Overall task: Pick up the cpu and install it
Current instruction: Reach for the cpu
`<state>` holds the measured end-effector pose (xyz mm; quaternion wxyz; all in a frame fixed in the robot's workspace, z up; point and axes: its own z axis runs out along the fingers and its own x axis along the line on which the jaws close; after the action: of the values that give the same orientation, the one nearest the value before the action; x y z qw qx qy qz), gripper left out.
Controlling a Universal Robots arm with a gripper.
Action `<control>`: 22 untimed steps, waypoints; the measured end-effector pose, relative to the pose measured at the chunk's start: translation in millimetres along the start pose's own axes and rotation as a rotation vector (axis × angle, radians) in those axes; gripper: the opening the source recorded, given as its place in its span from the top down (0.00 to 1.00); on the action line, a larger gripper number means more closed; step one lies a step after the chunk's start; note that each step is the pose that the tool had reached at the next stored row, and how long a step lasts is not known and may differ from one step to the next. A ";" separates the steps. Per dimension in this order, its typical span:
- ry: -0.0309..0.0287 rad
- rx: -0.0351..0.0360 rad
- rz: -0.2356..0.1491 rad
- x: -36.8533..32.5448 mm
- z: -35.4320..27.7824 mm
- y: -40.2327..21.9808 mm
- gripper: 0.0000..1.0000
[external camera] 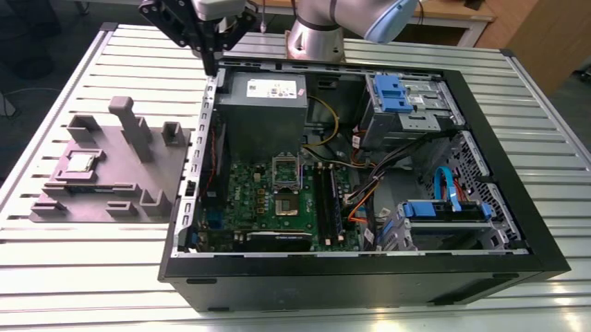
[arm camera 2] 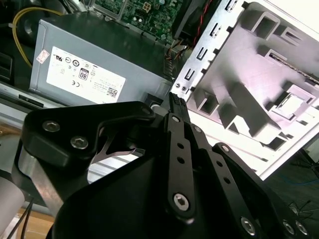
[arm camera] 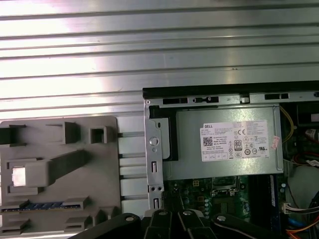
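The cpu (external camera: pixel 82 162) is a small silver square lying flat in a recess of the grey fixture (external camera: pixel 129 183), at the exterior view's left, outside the computer case. It also shows in both wrist views, as the cpu (arm camera: pixel 19 176) and the cpu (arm camera 2: pixel 294 104). My black gripper (external camera: pixel 212 68) hangs above the case's back corner next to the power supply (external camera: pixel 263 97), well away from the cpu. Its fingers (arm camera 2: pixel 178 107) lie together with nothing between them. The green motherboard (external camera: pixel 249 200) lies on the floor of the open case.
The open black computer case (external camera: pixel 517 173) takes up the middle of the slatted metal table (external camera: pixel 83 277). Inside are blue drive bays (external camera: pixel 392 93), cables and memory slots. The fixture has tall upright blocks (external camera: pixel 129 128) and holds a memory stick (arm camera: pixel 42 205).
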<state>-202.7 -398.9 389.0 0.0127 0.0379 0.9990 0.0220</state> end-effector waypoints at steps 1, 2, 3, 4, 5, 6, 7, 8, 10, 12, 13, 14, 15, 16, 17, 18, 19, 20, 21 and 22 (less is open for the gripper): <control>0.0000 0.0000 0.000 0.5 0.0 0.0 0.90; 0.0000 0.0000 0.000 0.9 0.0 -0.1 0.90; 0.0000 -0.0001 0.000 1.2 0.0 -0.1 0.90; 0.0000 0.0000 0.000 1.6 0.0 -0.1 0.90; 0.0000 0.0000 0.000 2.0 -0.1 -0.2 0.90; 0.0000 0.0000 0.000 2.4 -0.1 -0.2 0.90; 0.0000 0.0000 0.000 2.8 -0.1 -0.2 0.90; 0.0000 0.0000 0.000 3.3 -0.1 -0.3 0.90; 0.0000 0.0000 0.000 4.2 -0.1 -0.3 0.90; 0.0000 0.0000 0.000 5.1 -0.2 -0.4 0.90; 0.0000 0.0000 0.000 5.5 -0.2 -0.4 0.90; 0.0000 0.0000 0.000 6.0 -0.1 -0.5 0.90; 0.0000 -0.0001 0.000 6.4 -0.1 -0.5 0.90; 0.0000 0.0000 0.000 6.8 -0.2 -0.5 0.90; 0.0001 0.0000 0.000 7.1 -0.2 -0.5 0.90; 0.0001 0.0000 0.000 7.4 -0.2 -0.6 0.90; 0.0000 0.0000 0.000 7.5 -0.2 -0.6 0.90; 0.0001 0.0000 0.000 7.7 -0.2 -0.6 0.90; 0.0000 0.0000 0.000 8.0 -0.2 -0.6 0.90; 0.0000 0.0000 0.000 8.2 -0.2 -0.6 0.90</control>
<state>-210.9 -398.9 389.0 0.0127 0.0379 0.9990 0.0220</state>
